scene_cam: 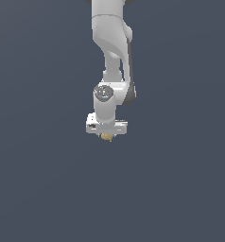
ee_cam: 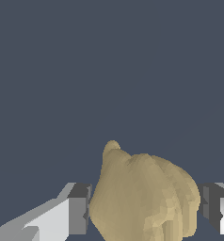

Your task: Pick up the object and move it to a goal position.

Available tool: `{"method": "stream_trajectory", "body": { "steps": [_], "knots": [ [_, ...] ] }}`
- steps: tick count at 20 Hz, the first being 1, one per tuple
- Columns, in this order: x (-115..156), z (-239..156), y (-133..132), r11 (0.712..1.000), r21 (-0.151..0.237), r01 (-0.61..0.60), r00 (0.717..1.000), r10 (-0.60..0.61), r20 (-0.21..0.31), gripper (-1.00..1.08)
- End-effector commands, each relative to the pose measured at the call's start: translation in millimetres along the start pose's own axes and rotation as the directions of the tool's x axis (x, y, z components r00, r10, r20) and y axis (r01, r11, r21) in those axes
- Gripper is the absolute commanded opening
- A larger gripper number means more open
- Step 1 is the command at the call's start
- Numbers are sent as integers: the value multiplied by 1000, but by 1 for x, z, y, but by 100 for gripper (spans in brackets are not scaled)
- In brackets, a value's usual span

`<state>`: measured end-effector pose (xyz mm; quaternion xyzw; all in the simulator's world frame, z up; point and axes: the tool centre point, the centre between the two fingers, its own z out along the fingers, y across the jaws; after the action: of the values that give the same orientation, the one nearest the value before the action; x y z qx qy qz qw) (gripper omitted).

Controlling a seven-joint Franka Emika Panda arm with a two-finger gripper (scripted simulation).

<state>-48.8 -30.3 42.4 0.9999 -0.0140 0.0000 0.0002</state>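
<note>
Centrally in the exterior view, the object (scene_cam: 107, 137) is peeking out just beneath the white gripper (scene_cam: 107, 135), directly under the arm (scene_cam: 112, 42). Meanwhile the wrist view is showing it sitting squarely between the jaws, its narrow tip pointing toward the frame's middle; whether the jaws are gripping it cannot be told.

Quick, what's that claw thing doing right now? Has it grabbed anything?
Gripper: its two fingers sit on either side of the small tan lumpy cone-shaped object. One seems to touch; a narrow gap shows at the other, so a firm hold cannot be told.
</note>
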Motion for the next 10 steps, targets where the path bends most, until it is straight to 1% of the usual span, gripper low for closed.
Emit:
{"method": "stream_trajectory", "body": {
  "steps": [1,5,10],
  "knots": [
    [1,-11,-10,1000,0,1,1000,-1,-1,-100],
    [3,-36,-33,1000,0,1,1000,-1,-1,-100],
    [7,-77,-71,1000,-1,1,1000,-1,-1,-100]
  ]
}}
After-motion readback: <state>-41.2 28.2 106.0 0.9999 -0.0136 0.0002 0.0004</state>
